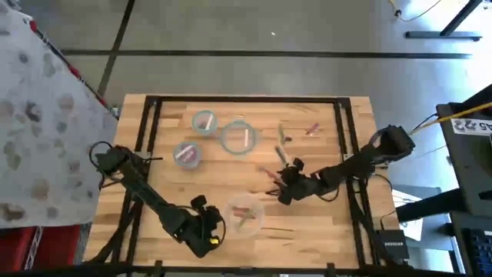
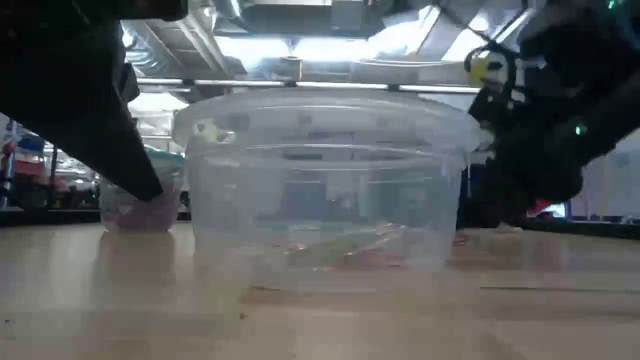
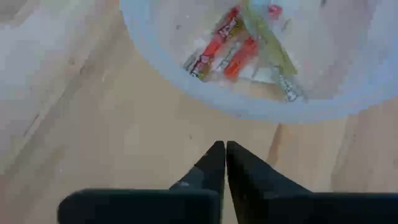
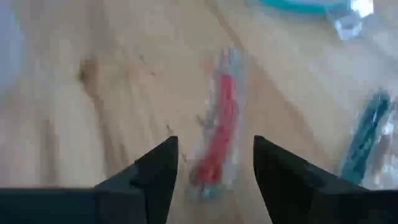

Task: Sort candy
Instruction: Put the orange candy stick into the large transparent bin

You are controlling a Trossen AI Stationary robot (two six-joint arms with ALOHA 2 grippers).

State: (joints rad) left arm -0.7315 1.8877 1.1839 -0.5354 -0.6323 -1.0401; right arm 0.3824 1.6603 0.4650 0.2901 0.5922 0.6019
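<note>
Loose candy lies on the wooden table (image 1: 323, 231). In the right wrist view a red candy in a clear wrapper (image 4: 222, 112) lies flat on the wood. My right gripper (image 4: 214, 142) is open, with one finger on each side of the candy's near end, apart from it. In the high view this gripper (image 1: 283, 187) is right of the table's middle. My left gripper (image 1: 209, 231) is shut near the front edge, just left of a clear bowl (image 1: 244, 214). That bowl (image 3: 249, 93) holds red and green candy (image 3: 239, 46).
Three clear bowls with teal rims (image 1: 204, 121) (image 1: 239, 138) (image 1: 187, 154) stand at the far middle, with candy in them. More loose candy (image 1: 283, 135) (image 1: 311, 128) lies at the far right. A green candy (image 4: 367, 134) lies beside the red one. A black frame (image 1: 146, 138) runs along the table's sides.
</note>
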